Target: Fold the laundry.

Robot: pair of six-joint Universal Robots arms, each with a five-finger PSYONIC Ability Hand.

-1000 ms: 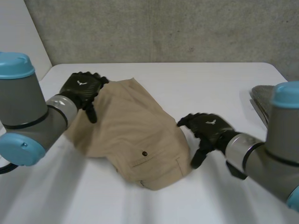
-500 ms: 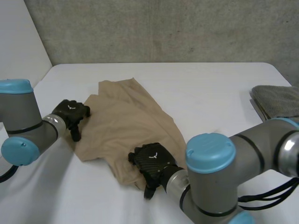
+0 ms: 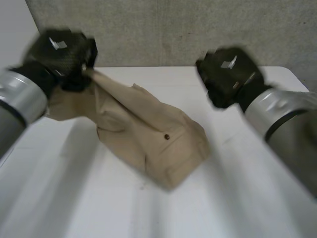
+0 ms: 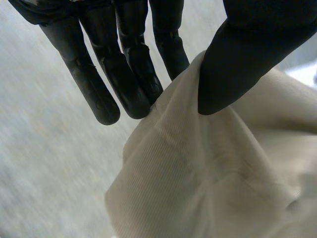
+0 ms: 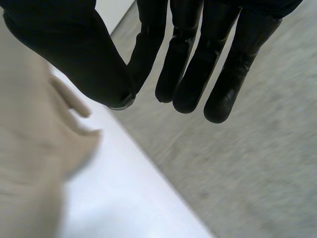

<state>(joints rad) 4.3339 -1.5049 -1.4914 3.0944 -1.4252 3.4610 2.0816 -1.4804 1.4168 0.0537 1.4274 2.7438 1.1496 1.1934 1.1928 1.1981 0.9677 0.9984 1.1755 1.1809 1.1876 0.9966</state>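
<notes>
A tan garment with a small dark button on its pocket lies bunched in the middle of the white table. My left hand is raised above the table's left side and pinches a corner of it, so the cloth stretches up from the heap. In the left wrist view the thumb presses the tan garment's edge against the fingers. My right hand is raised over the right of the table, apart from the cloth. In its wrist view the right hand has its thumb closed against a finger with nothing between them, and the tan garment hangs beside it.
A grey concrete wall runs behind the table's far edge. Bare white tabletop lies in front of the garment and to its right. Both forearms reach in from the near corners.
Both hands have risen from the table. The left one closed on the cloth's left corner and lifted it. The right one left the garment's near edge and swung up to the right.
</notes>
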